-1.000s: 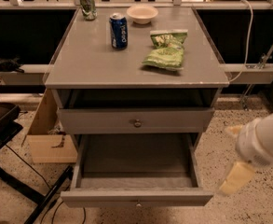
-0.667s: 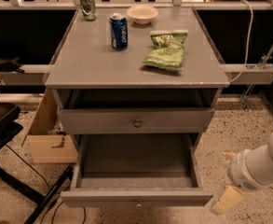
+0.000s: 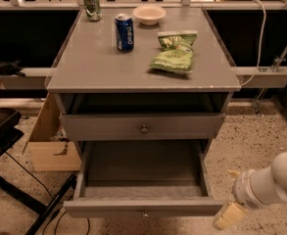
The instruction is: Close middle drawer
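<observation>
The claw (image 3: 228, 217) hangs low at the right, just above the speckled floor (image 3: 260, 146), at the end of a white arm (image 3: 270, 182) that reaches in from the right edge. It is fully open, and it grasps nothing that shows.

Just left of the claw is the right end of the middle drawer (image 3: 143, 207). It is pulled far out of the cabinet, and its grey inside lies bare and open to view. Claw and drawer front sit very close, but I cannot tell whether they touch.

Up and left of the claw, an upper drawer (image 3: 108, 127) stands only a little way out, with a small round knob (image 3: 144, 129) at its centre and a dark gap above it.

Higher still, the grey counter (image 3: 94, 67) carries four things. Nearest the claw is a green chip bag (image 3: 175, 53) lying flat. Left of the bag stands a blue can (image 3: 124, 32), upright. Beyond them sit a pale bowl (image 3: 149, 13) and, at the far left corner, a green can (image 3: 91, 4).

Far to the claw's left, on the floor beside the cabinet, is a cardboard box (image 3: 52, 153). High above the claw, a white cable (image 3: 261, 38) hangs down past the counter's right side.
</observation>
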Controlling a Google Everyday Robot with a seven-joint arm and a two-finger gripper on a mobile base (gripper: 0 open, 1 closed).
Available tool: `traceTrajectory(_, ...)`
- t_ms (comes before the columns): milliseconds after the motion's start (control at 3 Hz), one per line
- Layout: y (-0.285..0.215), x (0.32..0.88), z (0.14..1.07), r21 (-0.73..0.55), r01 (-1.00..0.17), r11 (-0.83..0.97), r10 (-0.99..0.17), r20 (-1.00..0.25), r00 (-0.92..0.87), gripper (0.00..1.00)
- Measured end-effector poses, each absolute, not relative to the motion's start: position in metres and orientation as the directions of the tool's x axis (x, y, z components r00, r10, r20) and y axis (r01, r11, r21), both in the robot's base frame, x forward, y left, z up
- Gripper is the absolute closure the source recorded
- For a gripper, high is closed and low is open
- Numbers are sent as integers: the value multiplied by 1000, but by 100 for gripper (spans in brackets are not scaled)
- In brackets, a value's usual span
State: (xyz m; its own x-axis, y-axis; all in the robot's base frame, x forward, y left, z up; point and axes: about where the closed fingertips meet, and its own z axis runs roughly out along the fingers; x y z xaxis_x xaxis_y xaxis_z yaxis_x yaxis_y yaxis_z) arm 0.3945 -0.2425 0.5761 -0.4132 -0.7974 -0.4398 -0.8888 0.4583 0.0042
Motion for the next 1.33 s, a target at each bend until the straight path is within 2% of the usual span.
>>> traceTrajectory(333, -236, 398, 584, -12, -896, 443, -811, -431, -395, 0)
traceTrajectory(1000, -223, 363, 444, 115, -875, 471, -701, -554, -450, 50)
traceTrajectory(1333, -212, 369, 390, 139, -869, 475, -632, -633, -447, 73)
